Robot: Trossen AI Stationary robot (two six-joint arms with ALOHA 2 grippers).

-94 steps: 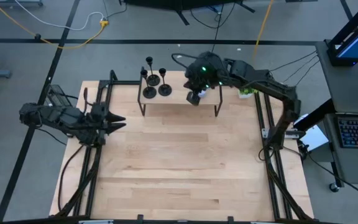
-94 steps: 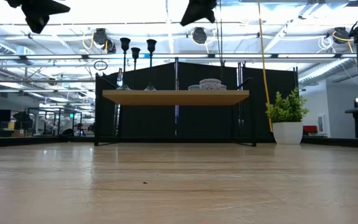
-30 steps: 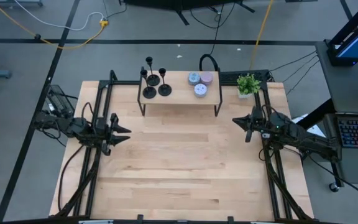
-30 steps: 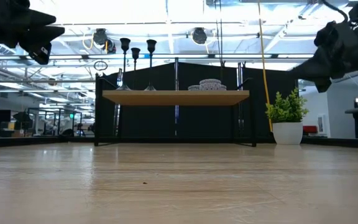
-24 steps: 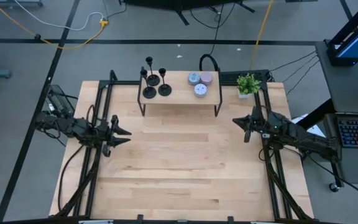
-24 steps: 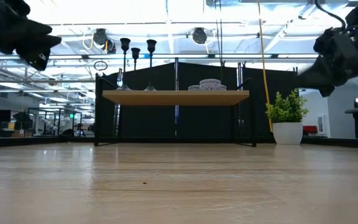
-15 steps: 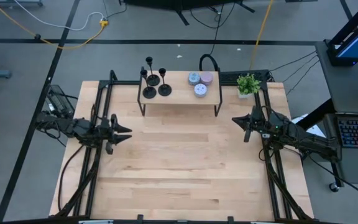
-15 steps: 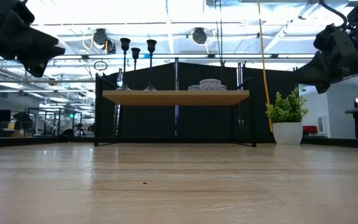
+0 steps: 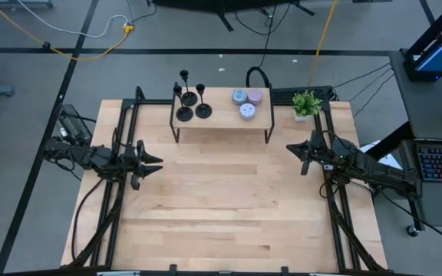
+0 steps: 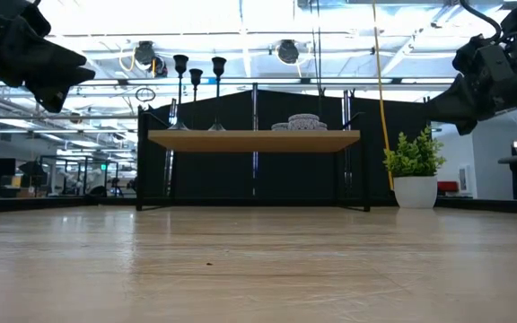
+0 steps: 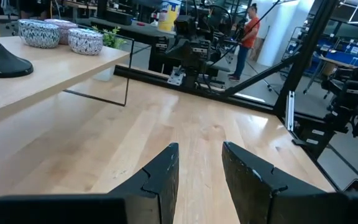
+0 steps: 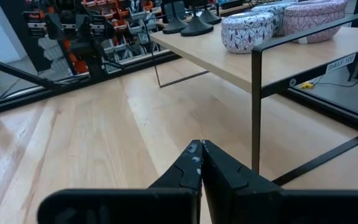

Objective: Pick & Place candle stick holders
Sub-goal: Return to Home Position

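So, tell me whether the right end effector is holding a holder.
No, the right end effector is shut with nothing between its fingers; the three holders stand on the shelf.

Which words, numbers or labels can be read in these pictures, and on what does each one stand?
"SHELF", then marks too blurred to read: on a small pale tag on the shelf edge.
Label on the yellow and blue container in the room behind: too small to read.
No other readable text.

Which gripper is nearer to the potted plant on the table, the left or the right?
The right. The right gripper, shut, hangs close beside the potted plant at the table's right edge; the left gripper, open, is at the opposite edge.
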